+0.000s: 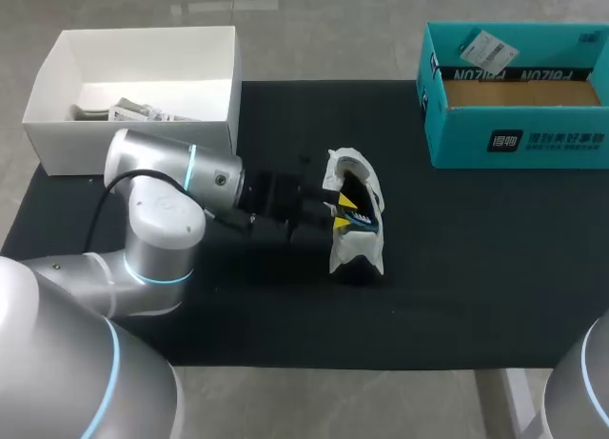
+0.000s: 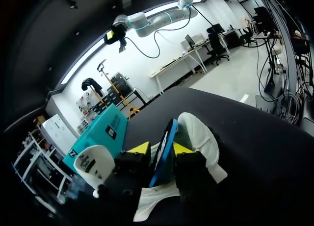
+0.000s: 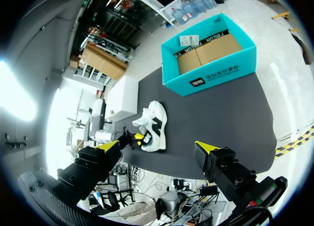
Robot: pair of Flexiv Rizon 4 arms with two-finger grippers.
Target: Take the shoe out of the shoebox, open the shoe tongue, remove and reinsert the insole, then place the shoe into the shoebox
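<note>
The white shoe [image 1: 357, 253] lies on its side in the middle of the black mat [image 1: 457, 287], its opening turned toward my left arm. My left gripper [image 1: 344, 211] is at that opening. In the left wrist view the left gripper [image 2: 161, 148] stands a little open, and the blue insole [image 2: 168, 130] rises on edge out of the shoe [image 2: 198, 138] between its fingers. My right gripper [image 3: 158, 147] hangs wide open and empty high over the table, far from the shoe [image 3: 158, 119]. The teal shoebox [image 1: 519, 134] stands open at the back right.
An open white box [image 1: 133, 125] with a few small items sits at the mat's back left corner. The teal shoebox [image 3: 211, 71] has a tag and brown cardboard inside. My right arm's body [image 1: 585, 382] shows at the front right corner.
</note>
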